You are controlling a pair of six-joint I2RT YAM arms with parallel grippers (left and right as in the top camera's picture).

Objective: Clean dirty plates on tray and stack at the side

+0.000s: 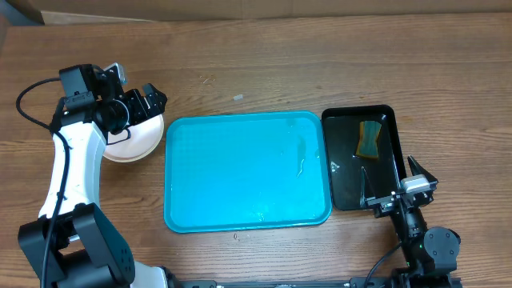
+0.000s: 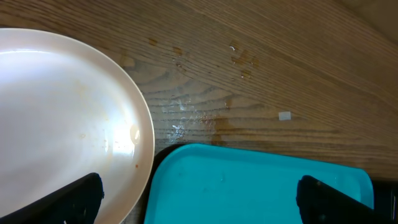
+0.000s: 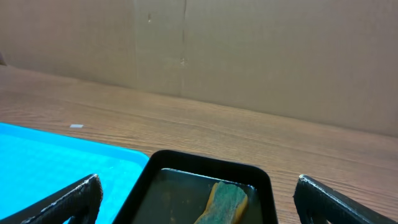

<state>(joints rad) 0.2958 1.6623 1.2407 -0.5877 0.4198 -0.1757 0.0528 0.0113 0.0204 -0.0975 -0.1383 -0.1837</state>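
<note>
Overhead, your left pincer [image 1: 146, 102] hangs with its fingers spread over the round whitish plate [image 1: 132, 146]. The plate sits on the wooden desk [image 1: 264, 72] just left of the turquoise rectangular plastic tray [image 1: 240, 172]. Your right pincer [image 1: 390, 178], fingers apart, hovers at the glossy black tray [image 1: 344, 188], which holds a yellow-green sponge [image 1: 370, 139].

Grained wooden table [image 1: 240, 64] – smooth turquoise plastic tray [image 1: 240, 172], glossy black tray [image 1: 388, 120], shiny plate [image 2: 62, 124]
</note>
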